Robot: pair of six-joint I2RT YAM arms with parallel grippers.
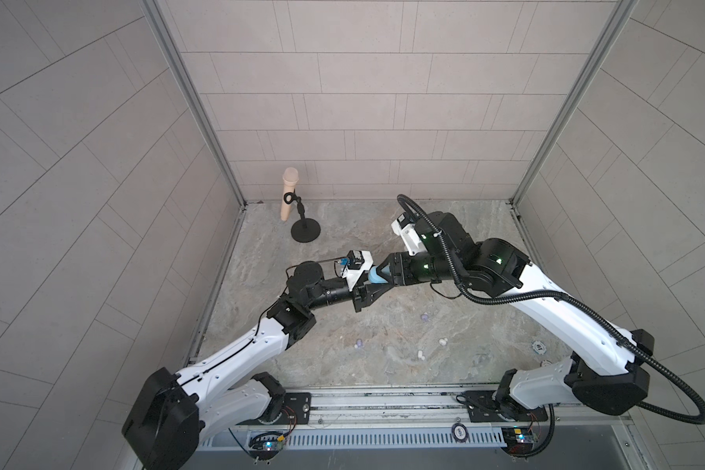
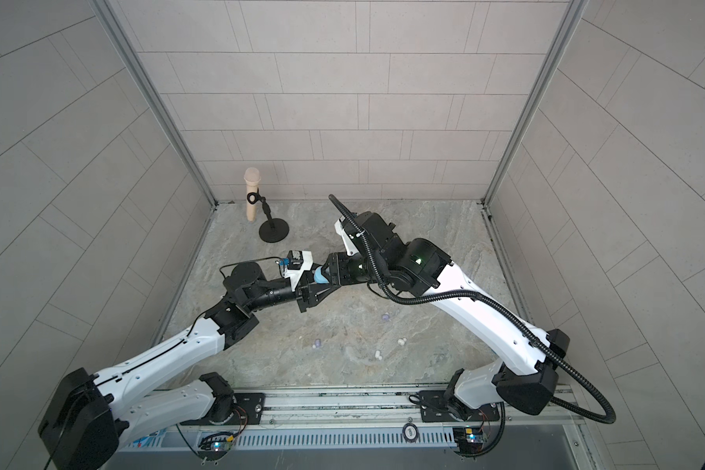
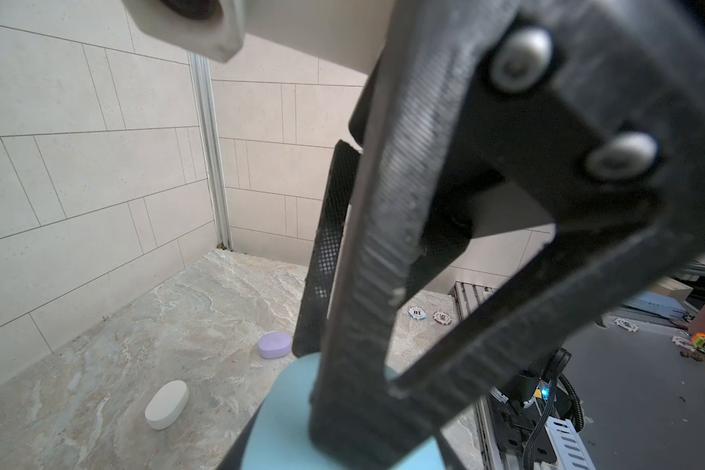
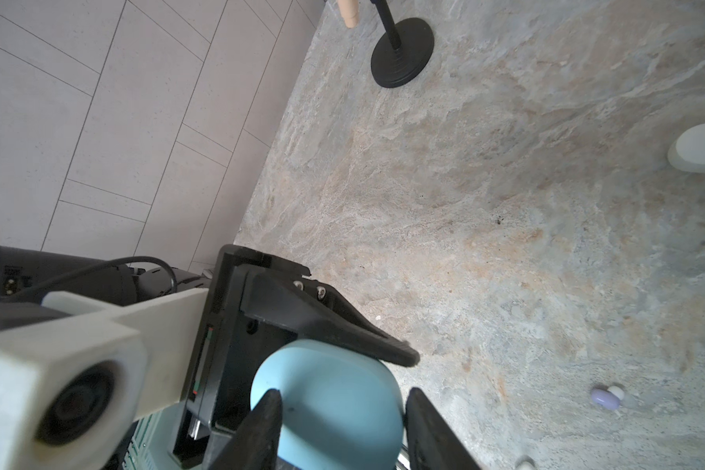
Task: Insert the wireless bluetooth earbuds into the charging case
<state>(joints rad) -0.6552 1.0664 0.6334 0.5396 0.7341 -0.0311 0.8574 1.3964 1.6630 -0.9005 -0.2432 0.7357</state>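
Right gripper (image 4: pixel 344 394) clasped a smooth, rounded, light-blue charging case (image 4: pixel 326 372); left gripper (image 4: pixel 403 354), jaws apart, was around it.

Earbuds (image 1: pixel 424 316) on table (image 1: pixel 383 228), before raised charging case (image 1: pixel 376 277).

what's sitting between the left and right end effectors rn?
A light blue rounded plastic charging case, gripped by the right end effector; the open left end effector is around it. Clearest in the right wrist view.
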